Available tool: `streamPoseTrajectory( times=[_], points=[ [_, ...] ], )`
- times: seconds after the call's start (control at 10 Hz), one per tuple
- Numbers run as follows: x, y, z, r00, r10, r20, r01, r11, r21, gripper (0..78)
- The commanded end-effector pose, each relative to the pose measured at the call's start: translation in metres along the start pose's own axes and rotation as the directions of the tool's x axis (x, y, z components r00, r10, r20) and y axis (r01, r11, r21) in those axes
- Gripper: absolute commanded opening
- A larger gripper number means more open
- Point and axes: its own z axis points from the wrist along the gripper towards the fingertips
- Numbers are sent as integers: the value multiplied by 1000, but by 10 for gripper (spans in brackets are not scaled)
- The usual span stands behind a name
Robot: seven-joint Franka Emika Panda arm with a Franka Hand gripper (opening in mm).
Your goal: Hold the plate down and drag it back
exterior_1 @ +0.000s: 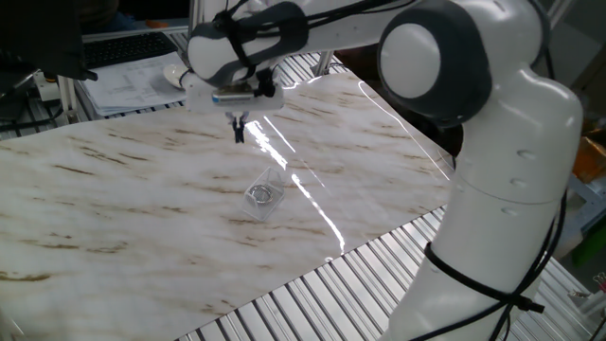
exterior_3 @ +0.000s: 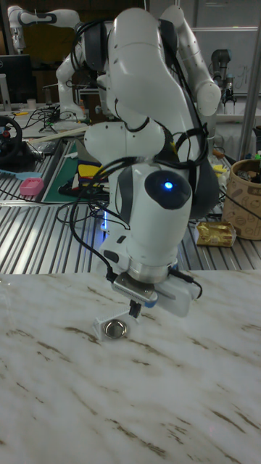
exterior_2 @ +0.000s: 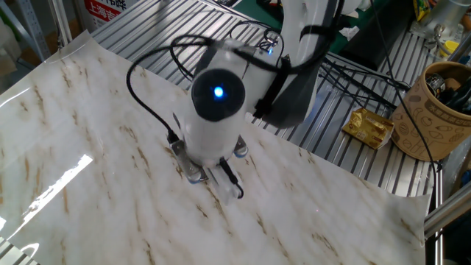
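Since my gripper (exterior_1: 239,132) hangs above the marble-patterned tabletop (exterior_1: 114,199) with nothing under its tips, I judge the pressing step has not begun. Its fingers (exterior_1: 239,134) look drawn together into one dark point, with nothing between them; from the tall fixed view they show only as a short dark stub (exterior_3: 134,310) below the flange, so I take them as clenched on nothing.

The plate (exterior_1: 264,195), a small silvery disc with a raised ring, lies on the tabletop well apart from the fingertips, nearer the camera in one fixed view. It sits on or against a clear rectangular plastic piece (exterior_1: 275,180); I cannot tell which. In the tall fixed view the disc (exterior_3: 114,328) appears just below and beside the fingers, yet I read that as camera angle. The other fixed view hides it behind the wrist.

Next I would bring the closed tips over the disc's centre, lower until they bear on it, then drag backward with steady downward pressure. Pressing on the rim might tip or flick it.
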Motion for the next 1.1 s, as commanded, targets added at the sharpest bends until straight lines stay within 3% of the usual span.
streamPoseTrajectory(
  times=[0.1,0.8,1.1],
  points=[
    [0,2,16,1000,0,7,0,1000,4,0],
    [7,2,63,999,18,51,-22,997,71,0],
    [5,-1,70,999,16,47,-20,997,71,0]
  ],
)
